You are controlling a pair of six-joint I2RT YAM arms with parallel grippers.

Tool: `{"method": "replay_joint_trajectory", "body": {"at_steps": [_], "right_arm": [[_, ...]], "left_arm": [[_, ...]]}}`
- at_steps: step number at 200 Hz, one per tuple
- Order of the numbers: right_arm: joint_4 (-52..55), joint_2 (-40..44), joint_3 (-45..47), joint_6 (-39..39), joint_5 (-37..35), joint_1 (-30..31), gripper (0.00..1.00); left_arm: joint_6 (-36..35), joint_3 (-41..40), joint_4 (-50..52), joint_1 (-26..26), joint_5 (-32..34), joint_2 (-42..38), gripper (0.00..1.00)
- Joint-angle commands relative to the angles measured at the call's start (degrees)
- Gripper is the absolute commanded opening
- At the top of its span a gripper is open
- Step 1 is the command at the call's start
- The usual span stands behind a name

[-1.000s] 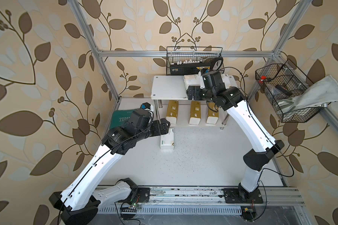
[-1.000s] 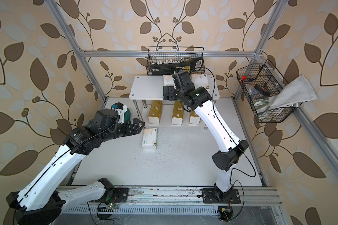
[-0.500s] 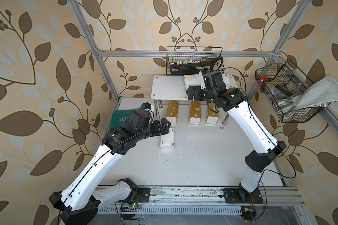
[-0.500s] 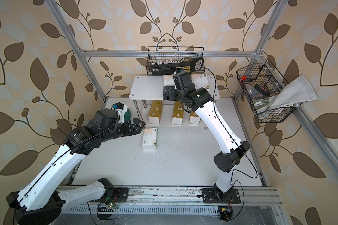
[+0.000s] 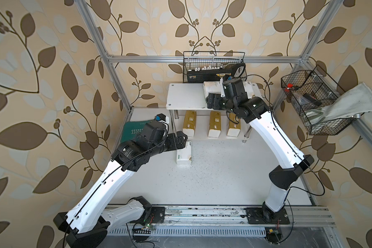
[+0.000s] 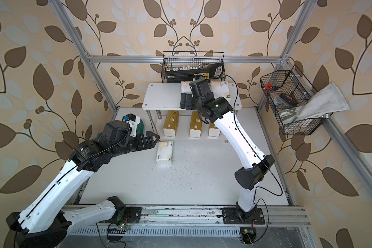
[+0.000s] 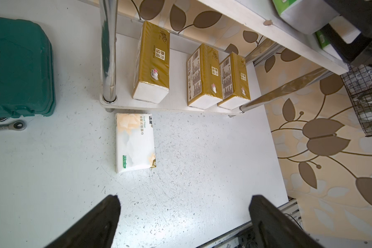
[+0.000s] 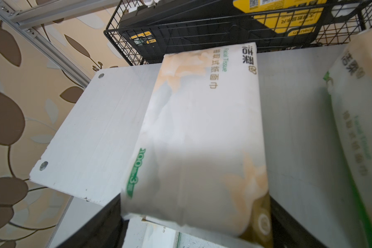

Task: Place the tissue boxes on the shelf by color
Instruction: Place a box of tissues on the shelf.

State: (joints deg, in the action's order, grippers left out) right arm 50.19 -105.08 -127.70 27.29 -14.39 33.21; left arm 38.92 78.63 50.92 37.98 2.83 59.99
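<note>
Three gold tissue boxes (image 5: 215, 124) lie side by side on the lower board of the shelf (image 5: 185, 96), also shown in the left wrist view (image 7: 203, 75). One white tissue box (image 5: 248, 90) lies at the right end of the top board. Another white one (image 8: 202, 128) lies lengthwise on the top board, its near end at the front edge between the black fingers of my right gripper (image 8: 193, 214), which is open around it. A third white box (image 7: 134, 141) lies on the table in front of the shelf. My left gripper (image 7: 185, 199) hovers open and empty beside it.
A green tool case (image 7: 17, 64) and a ratchet wrench (image 7: 9, 125) lie left of the shelf. A black wire basket (image 5: 213, 66) hangs right behind the top board. A second basket (image 5: 309, 103) with a cloth (image 5: 352, 103) hangs on the right frame.
The right arm has shifted only slightly at the shelf's top board. The left arm and all the boxes stay where they were.
</note>
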Motion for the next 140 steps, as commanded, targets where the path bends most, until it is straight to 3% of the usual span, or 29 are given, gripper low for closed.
{"method": "replay_joint_trajectory", "body": {"at_steps": [1, 33, 59, 140], "right_arm": [[-1.2, -0.4, 1.2, 1.8, -2.4, 0.4, 0.89], [-1.5, -0.1, 1.7, 2.3, -2.7, 0.3, 0.91], [-1.8, 0.5, 2.3, 2.3, -2.7, 0.6, 0.99], [-2.0, 3.2, 2.2, 0.7, -2.4, 2.6, 0.99]], "left_arm": [[-0.7, -0.1, -1.6, 0.3, 0.0, -1.3, 0.99], [-0.8, -0.2, -1.4, 0.3, 0.2, -1.5, 0.99], [-0.7, -0.2, -1.5, 0.4, 0.2, -1.5, 0.99], [-0.6, -0.2, -1.7, 0.4, -0.1, -1.1, 0.99]]}}
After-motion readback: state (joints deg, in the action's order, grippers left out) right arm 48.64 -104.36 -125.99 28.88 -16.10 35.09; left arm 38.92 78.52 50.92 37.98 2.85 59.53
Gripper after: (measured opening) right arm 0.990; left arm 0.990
